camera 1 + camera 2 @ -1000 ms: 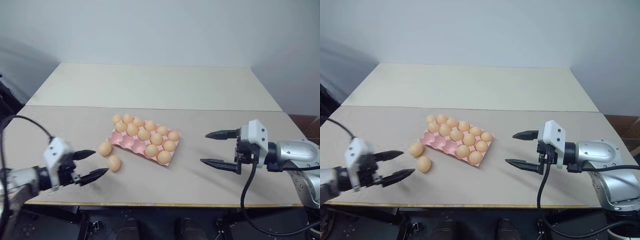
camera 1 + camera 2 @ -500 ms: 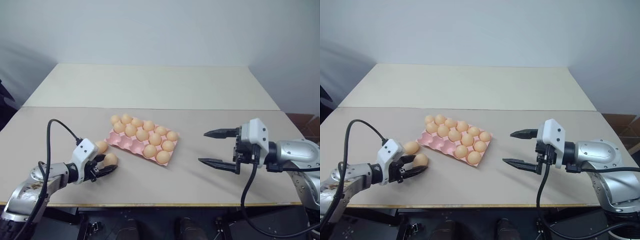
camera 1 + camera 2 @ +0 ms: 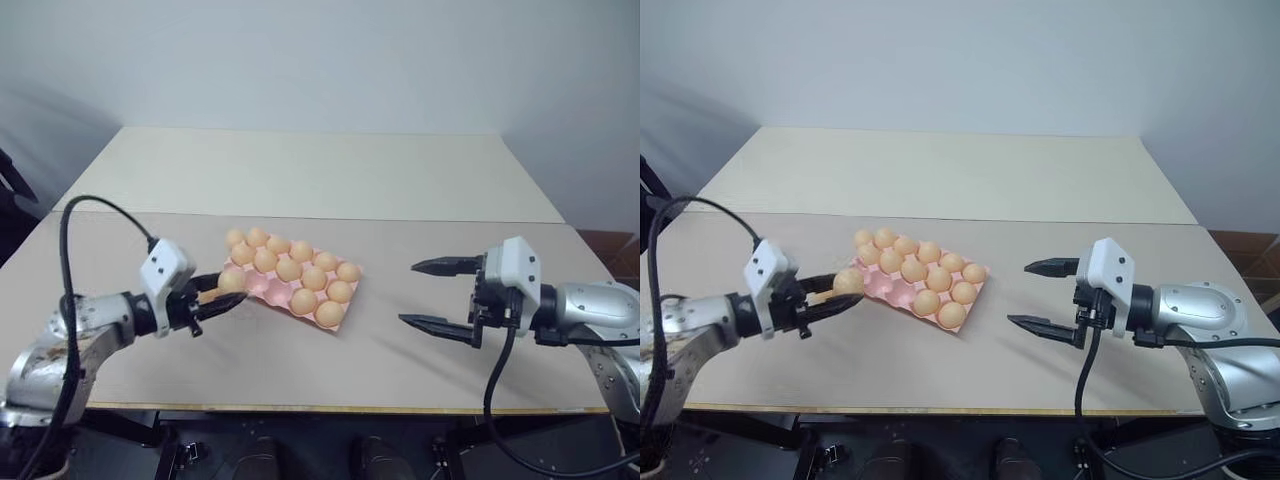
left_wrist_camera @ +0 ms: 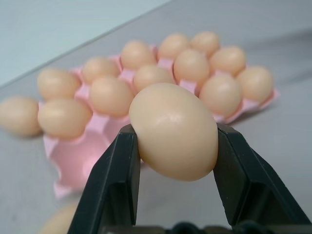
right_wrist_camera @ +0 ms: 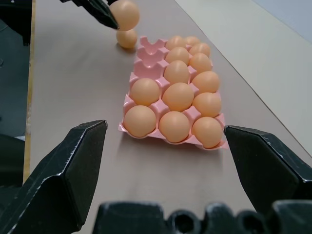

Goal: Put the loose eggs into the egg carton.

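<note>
Left wrist view: left pincer [image 4: 173, 146] grips egg [image 4: 174, 130]; right wrist view: right pincer [image 3: 437, 296] gapes, empty.

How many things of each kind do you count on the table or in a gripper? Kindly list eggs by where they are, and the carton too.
eggs in the carton: 12
held egg, in the left gripper: 1
loose eggs on the table: 2
egg carton: 1
Total: 16 things, 15 of them eggs
</note>
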Controlling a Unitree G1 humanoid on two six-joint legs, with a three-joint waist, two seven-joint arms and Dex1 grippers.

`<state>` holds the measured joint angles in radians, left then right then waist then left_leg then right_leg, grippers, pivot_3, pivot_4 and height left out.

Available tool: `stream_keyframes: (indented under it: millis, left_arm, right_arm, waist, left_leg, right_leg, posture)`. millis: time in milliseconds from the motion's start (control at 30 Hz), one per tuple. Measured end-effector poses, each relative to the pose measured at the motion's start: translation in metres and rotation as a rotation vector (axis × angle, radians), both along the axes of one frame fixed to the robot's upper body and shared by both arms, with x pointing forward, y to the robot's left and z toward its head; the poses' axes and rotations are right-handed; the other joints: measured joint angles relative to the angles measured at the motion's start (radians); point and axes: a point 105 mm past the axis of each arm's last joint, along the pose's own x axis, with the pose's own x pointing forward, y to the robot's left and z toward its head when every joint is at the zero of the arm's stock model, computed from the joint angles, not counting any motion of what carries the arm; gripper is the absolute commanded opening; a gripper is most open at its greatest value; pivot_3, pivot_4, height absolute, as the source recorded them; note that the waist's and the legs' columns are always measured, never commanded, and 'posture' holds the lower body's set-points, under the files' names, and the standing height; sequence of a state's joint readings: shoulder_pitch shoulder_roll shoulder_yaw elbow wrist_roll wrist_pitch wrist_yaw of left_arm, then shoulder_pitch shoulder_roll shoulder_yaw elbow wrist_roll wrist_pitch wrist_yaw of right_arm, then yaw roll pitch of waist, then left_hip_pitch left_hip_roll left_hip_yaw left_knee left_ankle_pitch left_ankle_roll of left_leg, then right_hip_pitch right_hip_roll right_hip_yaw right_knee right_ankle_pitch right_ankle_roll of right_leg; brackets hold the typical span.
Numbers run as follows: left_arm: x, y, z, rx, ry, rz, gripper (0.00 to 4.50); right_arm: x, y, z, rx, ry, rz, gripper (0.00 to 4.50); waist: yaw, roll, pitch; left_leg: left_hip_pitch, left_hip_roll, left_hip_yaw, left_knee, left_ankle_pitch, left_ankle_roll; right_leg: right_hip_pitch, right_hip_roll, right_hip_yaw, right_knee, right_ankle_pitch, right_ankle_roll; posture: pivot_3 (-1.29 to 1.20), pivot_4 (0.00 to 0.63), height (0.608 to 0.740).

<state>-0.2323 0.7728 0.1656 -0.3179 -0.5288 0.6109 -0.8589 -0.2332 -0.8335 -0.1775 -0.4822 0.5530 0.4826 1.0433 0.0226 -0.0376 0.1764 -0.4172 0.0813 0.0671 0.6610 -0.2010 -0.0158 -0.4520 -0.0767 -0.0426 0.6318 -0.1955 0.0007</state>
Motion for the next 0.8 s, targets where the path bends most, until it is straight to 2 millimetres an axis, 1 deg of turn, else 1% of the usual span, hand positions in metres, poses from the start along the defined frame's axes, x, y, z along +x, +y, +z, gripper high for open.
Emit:
stream_keyframes:
  millis: [200, 333, 467, 500, 600, 733, 800]
  left_arm:
    - [0.026, -0.021, -0.016, -0.026, 0.041, -0.041, 1.94]
    - [0.034, -0.029, -0.02, -0.02, 0.051, -0.069, 3.08]
    - [0.033, -0.031, -0.02, -0.027, 0.064, -0.099, 4.37]
    - [0.033, -0.032, -0.02, -0.027, 0.065, -0.108, 4.47]
    - [0.03, -0.029, -0.018, -0.019, 0.052, -0.115, 4.47]
    - [0.026, -0.017, -0.009, 0.005, 0.003, -0.096, 4.47]
    - [0.024, -0.006, 0.0, 0.016, -0.03, -0.072, 4.47]
  right_arm:
    - [0.001, 0.001, 0.002, 0.002, -0.01, -0.006, 4.5]
    - [0.001, 0.002, 0.003, 0.004, -0.02, -0.011, 4.5]
    - [0.0, 0.003, 0.003, 0.005, -0.027, -0.019, 4.5]
    - [0.0, 0.003, 0.003, 0.005, -0.028, -0.02, 4.5]
    - [0.0, 0.003, 0.004, 0.007, -0.03, -0.022, 4.5]
    - [0.0, 0.004, 0.004, 0.012, -0.03, -0.021, 4.5]
    - [0.0, 0.004, 0.004, 0.012, -0.03, -0.021, 4.5]
  waist:
    - [-0.002, -0.001, 0.0]
    - [-0.007, -0.001, 0.0]
    - [-0.01, -0.001, 0.0]
    - [-0.01, -0.001, 0.0]
    - [-0.011, -0.001, 0.0]
    - [-0.011, -0.001, 0.0]
    - [-0.011, -0.001, 0.0]
  left_leg:
    - [0.001, 0.0, 0.0, 0.0, 0.0, 0.0]
    - [0.001, 0.0, 0.0, 0.0, 0.0, 0.0]
    - [0.001, 0.0, 0.0, 0.0, 0.0, 0.0]
    - [0.001, 0.0, 0.0, 0.0, 0.0, 0.0]
    - [0.001, 0.0, 0.0, 0.0, 0.0, 0.0]
    - [0.001, 0.0, 0.0, 0.0, 0.0, 0.0]
    - [0.001, 0.0, 0.0, 0.0, 0.0, 0.0]
  right_leg:
    - [0.001, 0.0, 0.001, 0.0, 0.0, 0.0]
    - [0.001, 0.0, 0.001, 0.0, 0.0, 0.001]
    - [0.001, 0.0, 0.001, 0.0, 0.0, 0.001]
    - [0.001, 0.0, 0.001, 0.0, 0.001, 0.001]
    - [0.001, 0.0, 0.001, 0.0, 0.001, 0.001]
    - [0.001, 0.0, 0.001, 0.0, 0.001, 0.001]
    - [0.001, 0.0, 0.001, 0.0, 0.001, 0.001]
  posture:
    - [0.0, 0.15, 0.74]
    - [0.0, 0.15, 0.74]
    - [0.0, 0.15, 0.74]
    - [0.0, 0.15, 0.74]
    - [0.0, 0.15, 0.74]
    - [0.0, 0.15, 0.74]
    - [0.0, 0.15, 0.74]
